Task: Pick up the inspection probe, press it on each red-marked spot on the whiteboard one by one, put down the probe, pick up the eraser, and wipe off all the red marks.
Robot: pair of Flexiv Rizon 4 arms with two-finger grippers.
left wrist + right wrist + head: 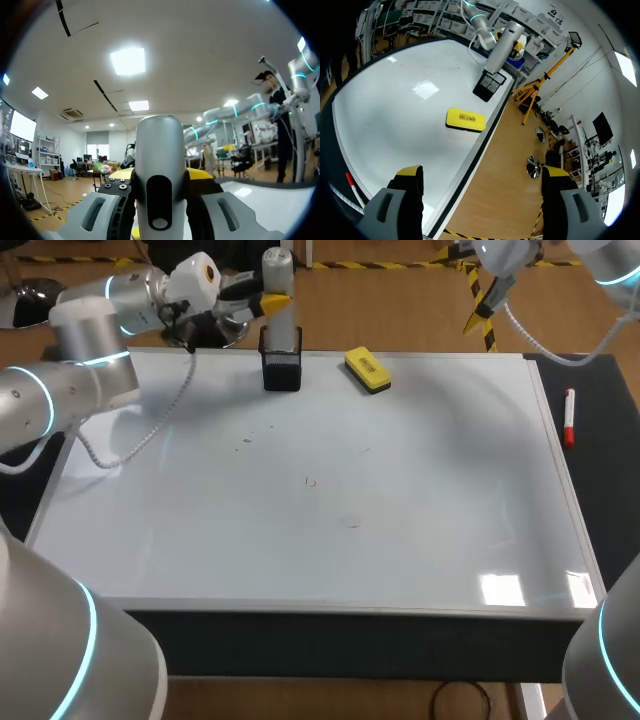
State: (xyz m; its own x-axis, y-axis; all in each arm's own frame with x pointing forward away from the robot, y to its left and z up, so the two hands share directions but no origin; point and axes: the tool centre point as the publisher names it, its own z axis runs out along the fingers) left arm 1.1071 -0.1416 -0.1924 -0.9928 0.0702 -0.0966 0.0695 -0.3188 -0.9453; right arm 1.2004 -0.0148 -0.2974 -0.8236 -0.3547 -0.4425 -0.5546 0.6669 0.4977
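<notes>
Whiteboard (420, 500) covers most of the dark worktop (605, 450). Only a narrow strip of worktop is bare along its right side.
- Black mesh holder (282, 370) stands at the whiteboard's far edge. All places below are relative to it.
- Inspection probe (277, 270): upright directly above the holder, lower end at its mouth. The left gripper (270, 298) is clamped on it from both sides.
- Yellow eraser (367, 371): lies flat just right of the holder, near the same far edge, apart from it.
- Right gripper (480, 325): far right of the holder, beyond the far edge, fingers spread wide with nothing between them.
- Red marker (568, 418): on the strip, well to the holder's right.
- Faint marks (311, 481): nearer than the holder, mid-board, with open board all round.
</notes>
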